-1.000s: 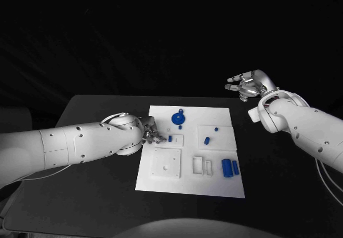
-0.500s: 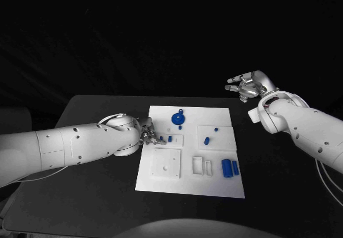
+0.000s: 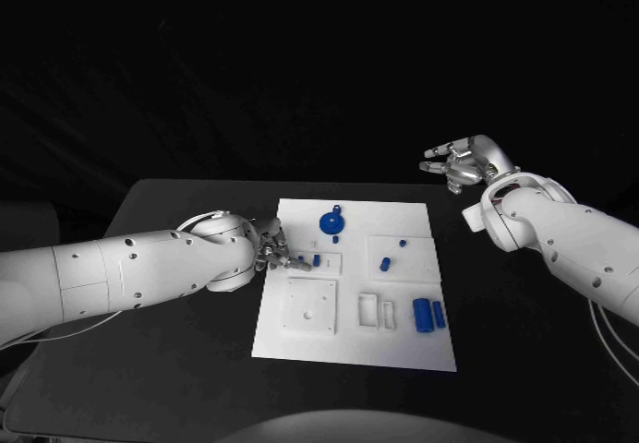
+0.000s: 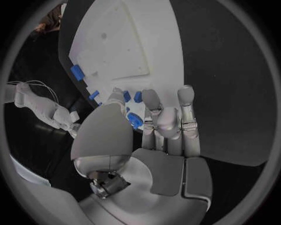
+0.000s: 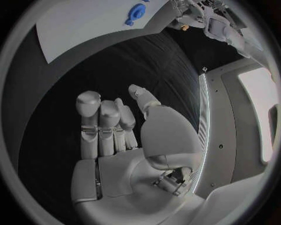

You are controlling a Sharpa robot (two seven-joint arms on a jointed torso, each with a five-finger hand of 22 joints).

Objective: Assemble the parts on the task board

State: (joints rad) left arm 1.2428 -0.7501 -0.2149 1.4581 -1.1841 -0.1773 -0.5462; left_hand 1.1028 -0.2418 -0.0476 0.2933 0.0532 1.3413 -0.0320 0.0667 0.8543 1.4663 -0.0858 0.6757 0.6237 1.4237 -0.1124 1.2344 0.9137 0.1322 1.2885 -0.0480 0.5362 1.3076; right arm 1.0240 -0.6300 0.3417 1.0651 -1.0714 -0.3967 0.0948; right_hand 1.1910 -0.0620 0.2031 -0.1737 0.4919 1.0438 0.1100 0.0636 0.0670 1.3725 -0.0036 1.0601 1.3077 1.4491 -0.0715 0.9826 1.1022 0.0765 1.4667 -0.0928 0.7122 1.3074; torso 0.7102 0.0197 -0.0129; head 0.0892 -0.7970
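The white task board (image 3: 400,346) lies mid-table. On it are a round blue part (image 3: 331,221) at the far end, two small blue pieces (image 3: 383,262) in the middle and two blue cylinders (image 3: 428,312) near the right edge. My left hand (image 3: 277,251) rests at the board's left edge, with its fingers (image 4: 166,117) stretched over the board (image 4: 123,42). A blue piece (image 4: 135,121) stands in the white block, clear of thumb and finger; it is not pinched. My right hand (image 3: 464,161) hangs raised beyond the table's far right corner, fingers apart and holding nothing.
Bare black tabletop (image 3: 174,203) surrounds the board on both sides. In the right wrist view the hand (image 5: 117,126) is well clear of the board (image 5: 88,23) and the round blue part (image 5: 136,10).
My left hand has risen slightly. The right hand has barely shifted. The parts on the board lie where they were.
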